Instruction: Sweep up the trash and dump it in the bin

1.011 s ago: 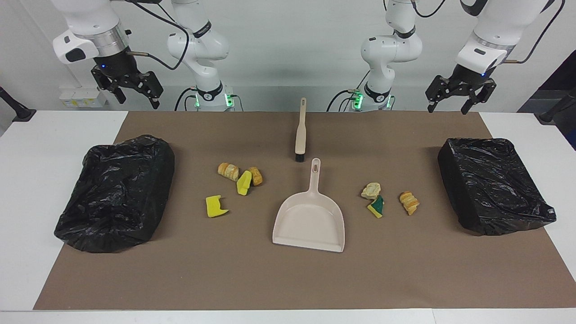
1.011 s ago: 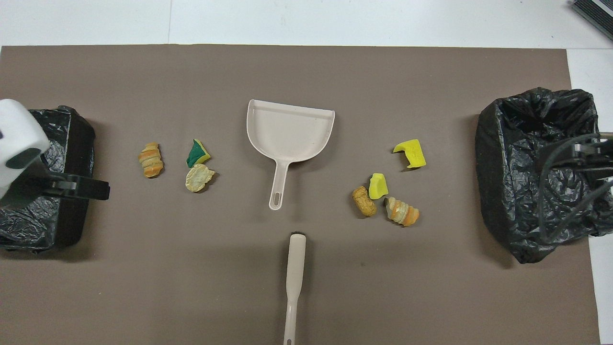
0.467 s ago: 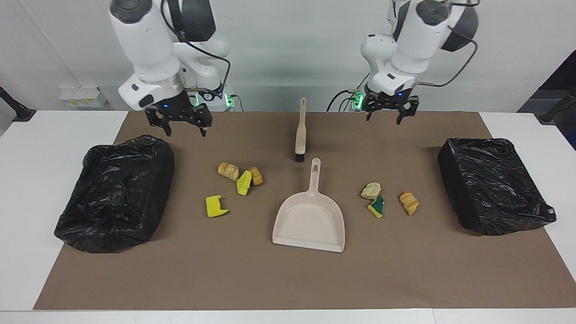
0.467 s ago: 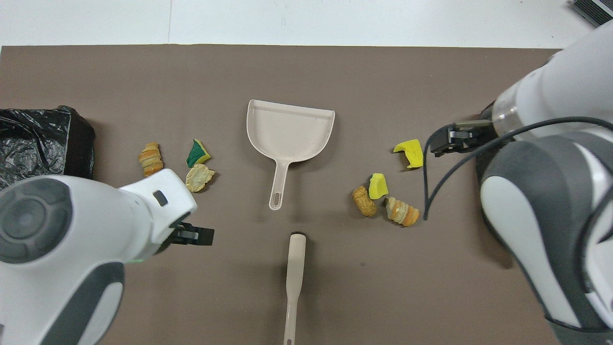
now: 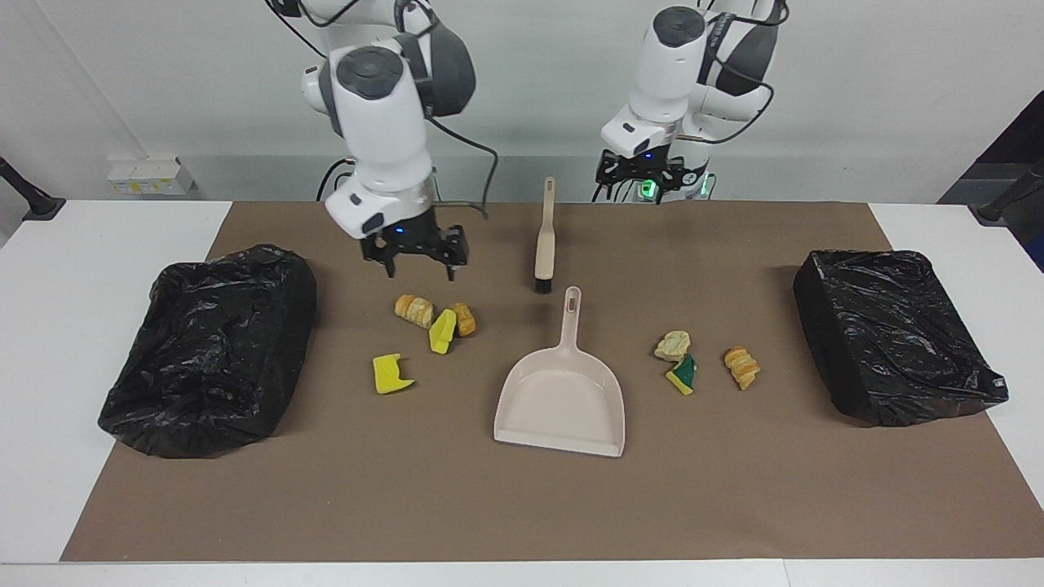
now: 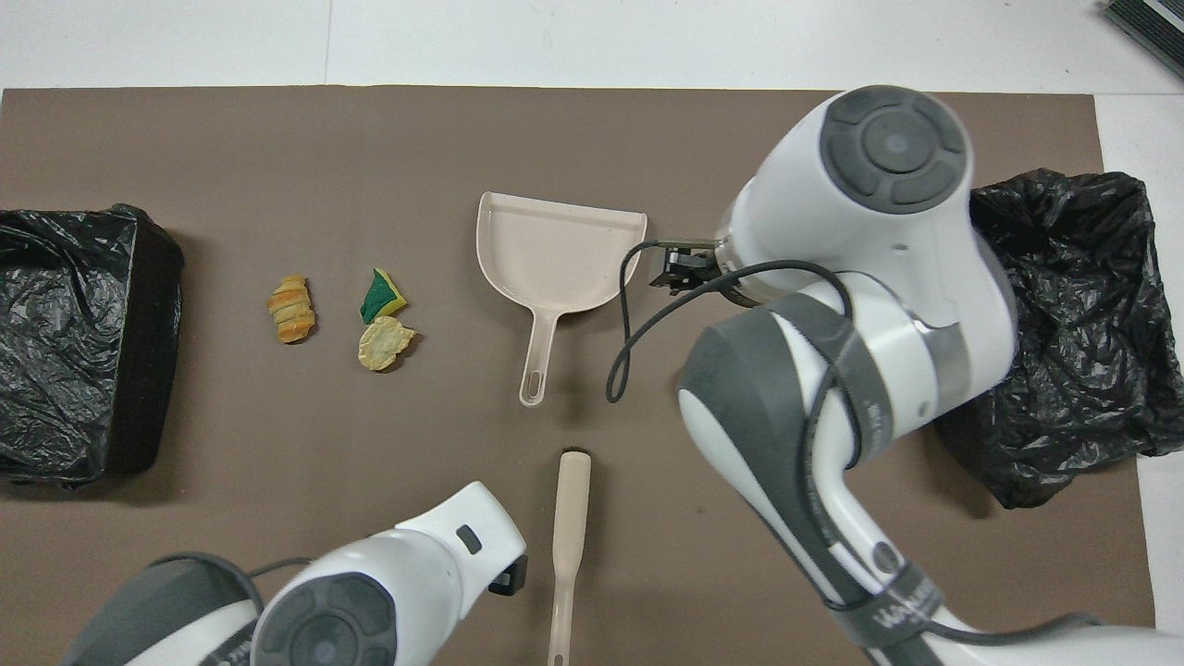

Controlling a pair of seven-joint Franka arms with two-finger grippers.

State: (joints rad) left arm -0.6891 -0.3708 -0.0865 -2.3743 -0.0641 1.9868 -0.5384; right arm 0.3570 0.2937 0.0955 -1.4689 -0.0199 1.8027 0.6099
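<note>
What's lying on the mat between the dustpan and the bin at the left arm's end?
Three scraps: a pale crumpled piece, a green-and-yellow sponge chunk and a pastry, between the dustpan and the bin. Both views show them.

Bright, even light from above, soft short shadows beside the dustpan [image 5: 561,399] and brush [image 5: 544,236], faint glints on the black bin bags [image 5: 214,346], brown mat [image 5: 522,505] matte with no glare, both views sharp, arm housings near the overhead camera slightly soft

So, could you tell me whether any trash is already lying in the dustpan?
No, the dustpan is empty, and all the scraps lie on the brown mat at either side of it.
</note>
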